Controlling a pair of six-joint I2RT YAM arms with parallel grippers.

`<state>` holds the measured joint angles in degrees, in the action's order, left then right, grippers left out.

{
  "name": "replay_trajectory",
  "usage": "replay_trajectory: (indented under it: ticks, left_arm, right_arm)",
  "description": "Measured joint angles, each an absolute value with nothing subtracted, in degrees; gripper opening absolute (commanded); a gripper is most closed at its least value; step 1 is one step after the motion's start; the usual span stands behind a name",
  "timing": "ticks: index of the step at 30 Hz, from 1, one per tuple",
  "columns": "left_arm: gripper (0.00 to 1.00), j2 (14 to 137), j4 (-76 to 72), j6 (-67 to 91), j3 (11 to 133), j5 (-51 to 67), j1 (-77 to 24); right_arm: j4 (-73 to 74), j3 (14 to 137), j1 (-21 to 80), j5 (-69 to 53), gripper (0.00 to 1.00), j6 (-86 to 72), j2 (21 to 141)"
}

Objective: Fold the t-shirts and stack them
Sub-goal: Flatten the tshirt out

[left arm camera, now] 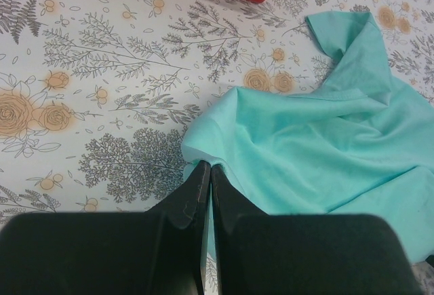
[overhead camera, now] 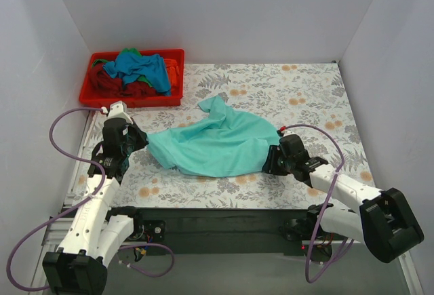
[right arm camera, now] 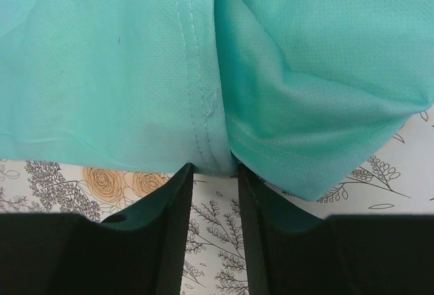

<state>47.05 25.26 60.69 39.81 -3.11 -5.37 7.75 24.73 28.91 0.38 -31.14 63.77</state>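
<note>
Mint shirt (overhead camera: pixel 217 144) pinched by left gripper (left arm camera: pixel 206 173), jaws together on cloth. Hem met by right gripper (right arm camera: pixel 213 170), clamp can't be told. Best pulled taut evenly, then laid flat.

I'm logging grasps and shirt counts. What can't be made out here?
- Right wrist view: whether the right gripper pinches the mint t-shirt at its hem or just touches it; the hem sits right at the tips.
- Top view: the left gripper fingertips, hidden under its own wrist.
- Top view: how many shirts fill the red bin; the upper ones cover the rest.
- Left wrist view: the red bin, cut off by the top edge.
</note>
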Motion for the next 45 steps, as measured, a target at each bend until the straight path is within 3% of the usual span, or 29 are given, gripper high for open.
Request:
replay_trajectory:
  ticks: [12, 21, 30, 37, 45]
  left_arm:
    - [0.00, 47.05, 25.26, 60.64, 39.81, -2.52, -5.37]
    - [0.00, 47.42, 25.23, 60.71, 39.81, -1.67, -5.37]
    - [0.00, 48.21, 29.85, 65.60, 43.90, 4.43, -5.37]
    - [0.00, 48.23, 32.38, 71.92, 60.20, 8.69, -5.37]
    - [0.00, 55.24, 33.87, 74.39, 86.43, 10.44, -5.37]
  right_arm:
    - [6.44, 24.12, 28.08, -2.81, 0.01, -30.17, 62.67]
    - [17.67, 28.05, 27.90, -3.20, 0.01, -29.69, 50.96]
    - [32.16, 48.60, 26.61, 0.45, 0.01, -26.04, 45.47]
    - [38.72, 63.57, 25.10, 4.97, 0.01, -21.91, 49.67]
    - [43.18, 91.33, 23.99, 8.40, 0.01, -17.69, 59.22]
